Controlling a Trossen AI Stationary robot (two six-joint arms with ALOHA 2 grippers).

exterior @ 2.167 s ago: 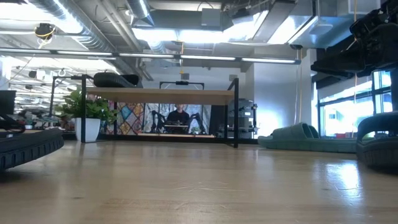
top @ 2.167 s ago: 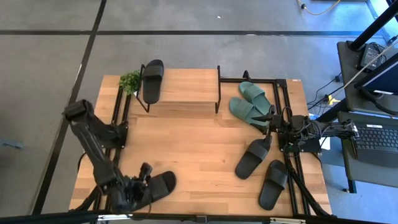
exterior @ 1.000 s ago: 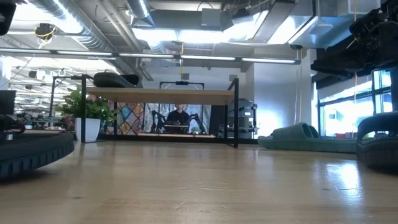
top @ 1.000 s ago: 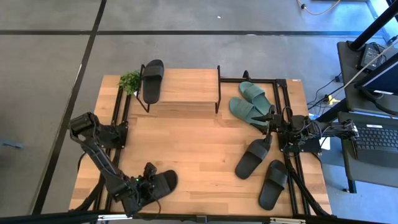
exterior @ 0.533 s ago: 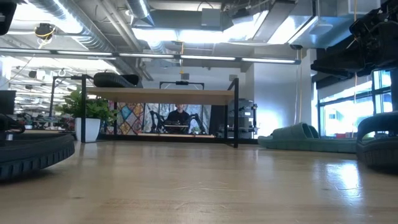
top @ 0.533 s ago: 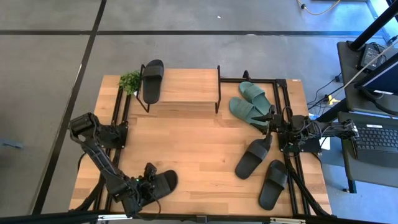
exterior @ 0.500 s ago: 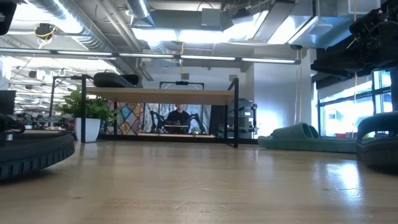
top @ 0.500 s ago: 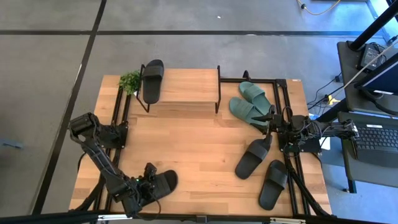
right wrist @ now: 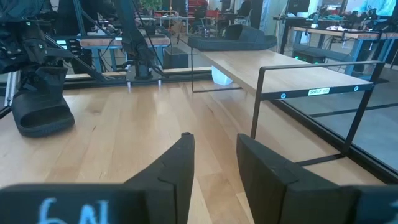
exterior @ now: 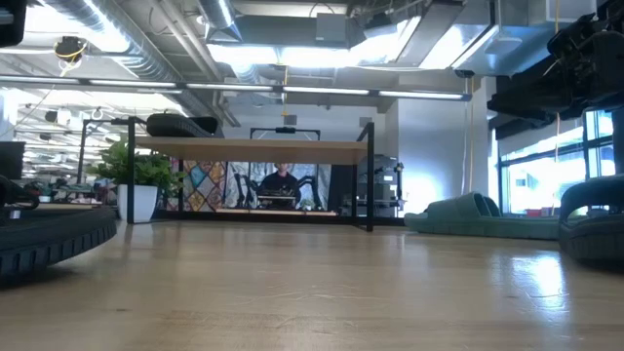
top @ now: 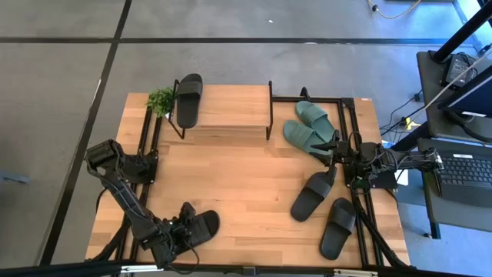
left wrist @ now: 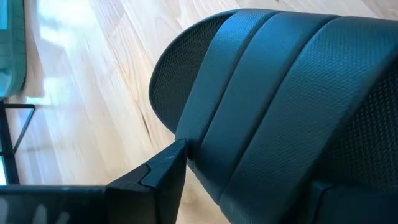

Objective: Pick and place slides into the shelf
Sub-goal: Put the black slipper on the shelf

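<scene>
Compared with the frame half a second earlier, almost nothing has shifted: left pincer [top: 178, 233] remains low at the near left corner of the desk [top: 238, 165], its fingers set either side of the strap of a black slide [top: 201, 225], which still rests on the desk. Left wrist view: one dark finger [left wrist: 165, 171] touches the slide's strap [left wrist: 280, 106]; the other finger is at the far side of the strap, but the pincer has not yet closed on the black slide. Right pincer [top: 336, 150] waits at the right edge of the desk, fingers slightly spread, nothing between them (right wrist view [right wrist: 211, 165]).

The shelf [top: 227, 106] stands at the far side of the desk; one black slide on shelf [top: 188, 98] lies across the left end of its wooden top board. Two teal slides [top: 307, 127] lie side by side just right of the shelf. Two further black slides lie near the right edge: one [top: 311, 195] just in front of the right pincer, the other [top: 338, 227] nearer the front corner. A small potted plant [top: 161, 99] stands just beside the shelf's left end.
</scene>
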